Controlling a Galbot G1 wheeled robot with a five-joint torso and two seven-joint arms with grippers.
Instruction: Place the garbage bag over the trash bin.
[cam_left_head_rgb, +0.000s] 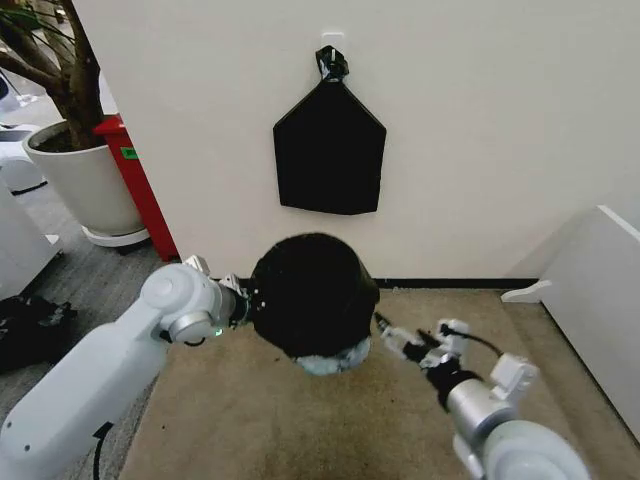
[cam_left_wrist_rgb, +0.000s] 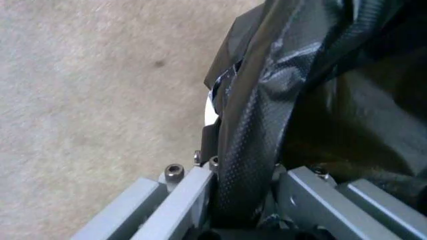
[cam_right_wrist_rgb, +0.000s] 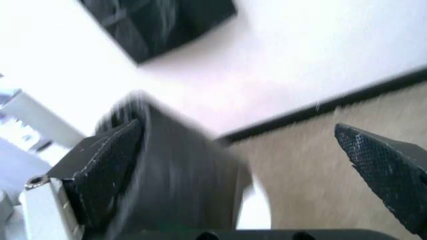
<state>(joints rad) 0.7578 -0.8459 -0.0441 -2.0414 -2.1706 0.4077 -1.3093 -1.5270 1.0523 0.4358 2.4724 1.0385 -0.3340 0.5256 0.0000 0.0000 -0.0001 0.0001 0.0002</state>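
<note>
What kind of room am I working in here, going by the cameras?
Probably an indoor office or lab corner: beige carpet meeting a plain white wall, a large potted plant to the left, and a flat black bundle hanging from a wall hook.

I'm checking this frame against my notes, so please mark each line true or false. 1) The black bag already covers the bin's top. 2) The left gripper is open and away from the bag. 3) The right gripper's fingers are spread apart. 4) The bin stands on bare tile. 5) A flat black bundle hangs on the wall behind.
1) True: the garbage bag drapes over the trash bin, leaving its pale base showing.
2) False: the left gripper is clamped on a fold of bag film.
3) True: the right gripper is open.
4) False: it stands on beige carpet.
5) True: the black bundle hangs there.
</note>
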